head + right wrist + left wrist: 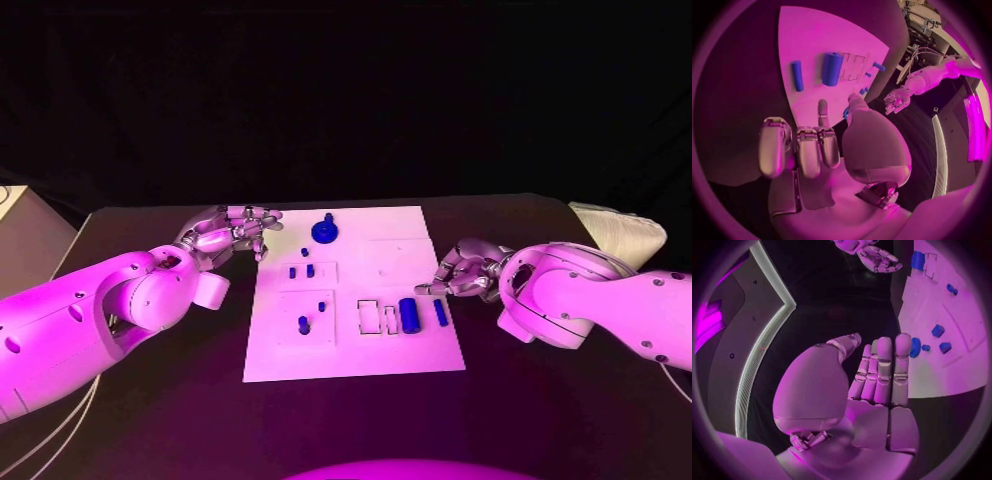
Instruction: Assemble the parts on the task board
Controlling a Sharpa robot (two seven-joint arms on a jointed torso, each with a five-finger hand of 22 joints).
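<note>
The white task board [378,262] lies in the middle of the black table. On it, a round blue part [326,232] stands at the far end, small blue pegs [302,270] sit left of centre, and a thick blue cylinder [410,315] lies beside a thin one [441,312] near the right edge. My left hand [231,232] hovers off the board's far left corner with its fingers [882,370] straight and holds nothing. My right hand [464,270] is at the board's right edge, fingers loosely bent, and also holds nothing. The right wrist view shows both cylinders [832,68] ahead of the right hand [811,145].
A pale box [22,240] stands at the table's left edge. A white ribbed object [623,235] sits at the far right. Empty rectangular slots [378,317] are outlined on the board just left of the thick cylinder.
</note>
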